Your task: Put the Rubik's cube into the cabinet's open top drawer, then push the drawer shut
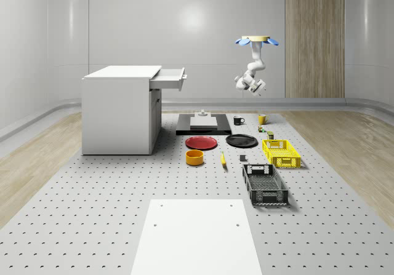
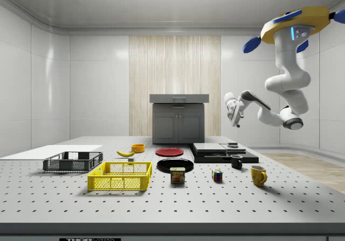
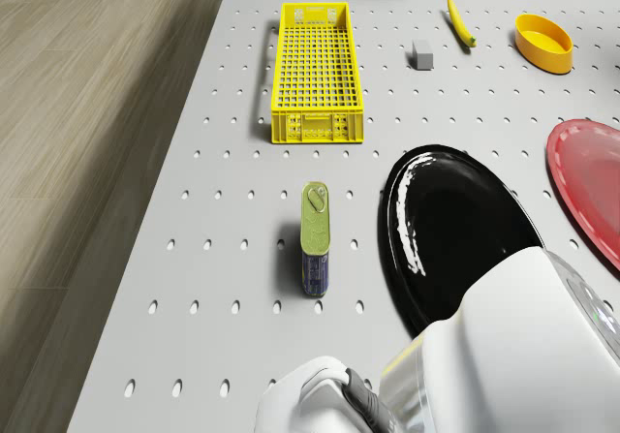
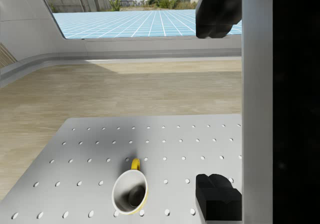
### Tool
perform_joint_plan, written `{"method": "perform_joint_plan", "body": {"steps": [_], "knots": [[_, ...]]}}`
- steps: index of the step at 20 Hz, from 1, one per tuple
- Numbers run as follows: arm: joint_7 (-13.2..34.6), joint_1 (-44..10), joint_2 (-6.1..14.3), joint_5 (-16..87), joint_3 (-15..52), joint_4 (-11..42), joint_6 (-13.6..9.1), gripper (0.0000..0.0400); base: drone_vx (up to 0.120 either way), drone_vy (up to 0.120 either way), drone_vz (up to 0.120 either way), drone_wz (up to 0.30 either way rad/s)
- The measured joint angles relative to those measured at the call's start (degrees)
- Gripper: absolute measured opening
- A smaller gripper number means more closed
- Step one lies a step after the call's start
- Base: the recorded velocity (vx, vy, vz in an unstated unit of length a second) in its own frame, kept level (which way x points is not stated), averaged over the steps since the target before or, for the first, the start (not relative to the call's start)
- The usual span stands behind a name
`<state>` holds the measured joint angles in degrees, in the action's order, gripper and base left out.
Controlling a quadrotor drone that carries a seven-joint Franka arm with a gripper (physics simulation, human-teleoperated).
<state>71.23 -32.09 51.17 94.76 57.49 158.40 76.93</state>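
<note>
Gripper [image 2: 233,113] is spread wide and holding nothing; the wrist view has its two blocky dark fingertips [image 4: 215,13] far apart with bare wood-grain floor and table between them. The drone [image 1: 257,40], yellow-bodied with blue rotors, hovers high over the far corner of the perforated grey table [image 1: 92,226], its smooth white arm bent down. The Rubik's cube [image 2: 217,175] sits on the table well below the gripper, apart from it, between the can [image 2: 177,175] and the yellow mug [image 2: 259,174]. The wrist view looks out at a slant, with that glossy yellow mug [image 4: 131,190] low in view and off to the side of the fingertips, while the drone view gives the can's flat rectangular top [image 3: 317,239] lying beside the shiny black plate [image 3: 455,230]. The whole-scene view is where the white boxy cabinet [image 1: 120,112] shows its top drawer [image 1: 169,77] pulled out, level with the gripper and well off to one side. Count: two mugs (yellow, black [image 2: 236,161]), two round plates (black, red [image 1: 201,142]), two mesh crates (yellow [image 1: 281,152], black [image 1: 265,184]), one orange bowl [image 1: 194,157], one banana [image 3: 460,21].
</note>
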Motion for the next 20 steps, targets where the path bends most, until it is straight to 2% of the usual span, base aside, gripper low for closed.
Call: {"method": "perform_joint_plan", "body": {"steps": [5, 9, 13, 17, 20], "knots": [[9.5, -13.5, 3.5, 13.4, 7.8, 5.7, -6.3, 0.0400, 0.120, 0.000, -0.120, 0.000], [13.8, -20.1, 5.8, 17.3, 11.0, 7.0, -9.1, 0.0400, 0.120, -0.040, -0.120, 0.000], [16.3, -23.8, 7.7, 18.7, 12.8, 7.4, -10.1, 0.0400, 0.120, -0.120, -0.120, 0.000], [17.7, -25.9, 9.2, 18.9, 13.9, 7.5, -10.1, 0.0400, 0.120, -0.120, -0.120, 0.000], [18.5, -26.9, 10.3, 18.7, 14.5, 7.5, -9.7, 0.0400, 0.027, 0.000, -0.120, 0.000]]}}
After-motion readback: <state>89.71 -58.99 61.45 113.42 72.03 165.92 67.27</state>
